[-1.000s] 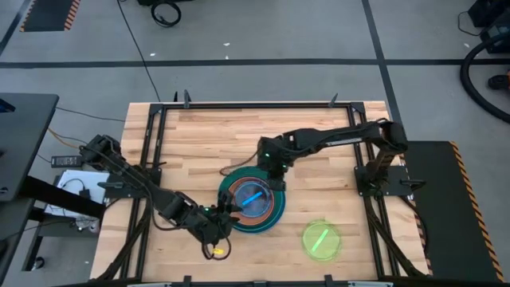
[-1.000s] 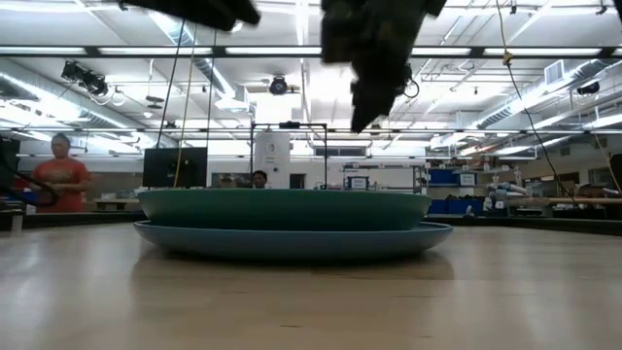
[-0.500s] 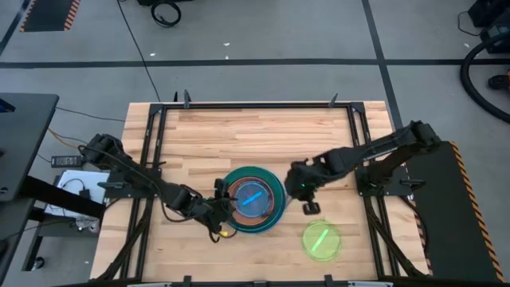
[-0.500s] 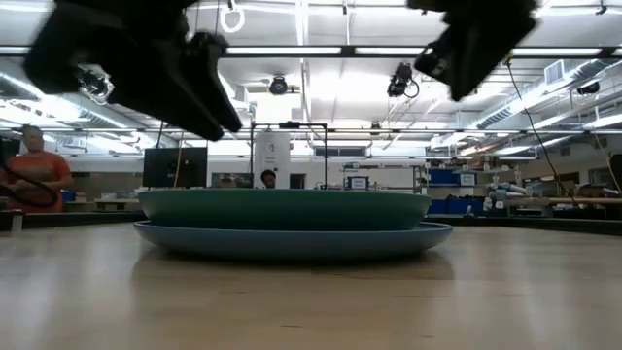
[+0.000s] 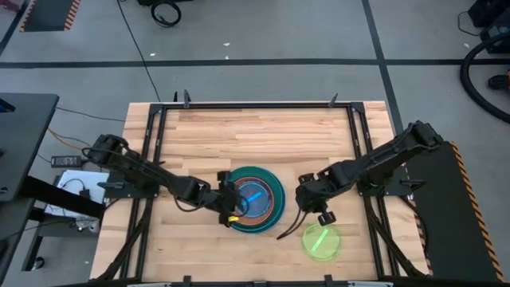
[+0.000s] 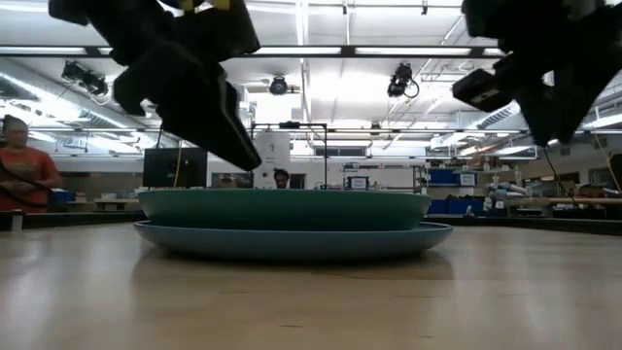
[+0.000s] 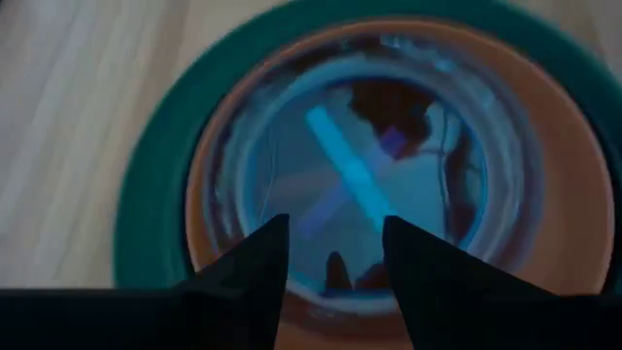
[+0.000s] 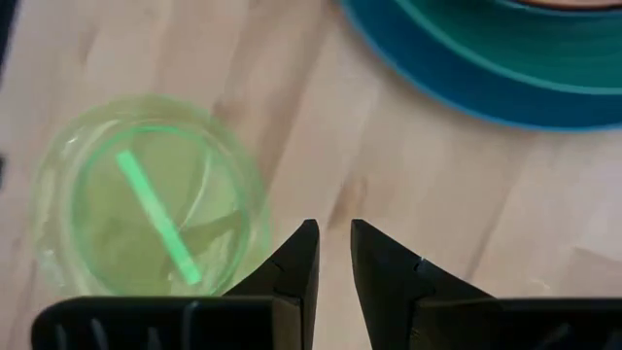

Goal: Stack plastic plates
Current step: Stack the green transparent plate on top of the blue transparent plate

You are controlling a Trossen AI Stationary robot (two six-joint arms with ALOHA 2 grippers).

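Observation:
A stack of plastic plates (image 5: 253, 198) rests on the table's middle. A large blue plate lies at the bottom, then a teal-green one (image 6: 282, 207), then a tan-orange one (image 7: 554, 194). A translucent cyan plate (image 7: 360, 175) is on top. A small translucent lime plate (image 5: 321, 241) lies flat on the wood alone, toward the near right. My left gripper (image 7: 335, 248) hangs open over the stack's near-left rim and touches nothing. My right gripper (image 8: 333, 243) hovers between the stack and the lime plate (image 8: 146, 209), close to that plate. Its fingers stand a narrow gap apart with nothing between them.
Black frame rails (image 5: 151, 159) run along the table's left, right and far sides. Bare wood (image 5: 255, 135) lies beyond the stack. A loose black cable (image 5: 288, 231) trails by the lime plate. A person (image 6: 19, 165) stands in the room behind.
My left gripper has shifted a little from beside the stack's near-left rim to over it, sinking and rolling. My right gripper has left its place over the stack and swung toward the right and near edges, ending beside the lime plate. The plates have not moved.

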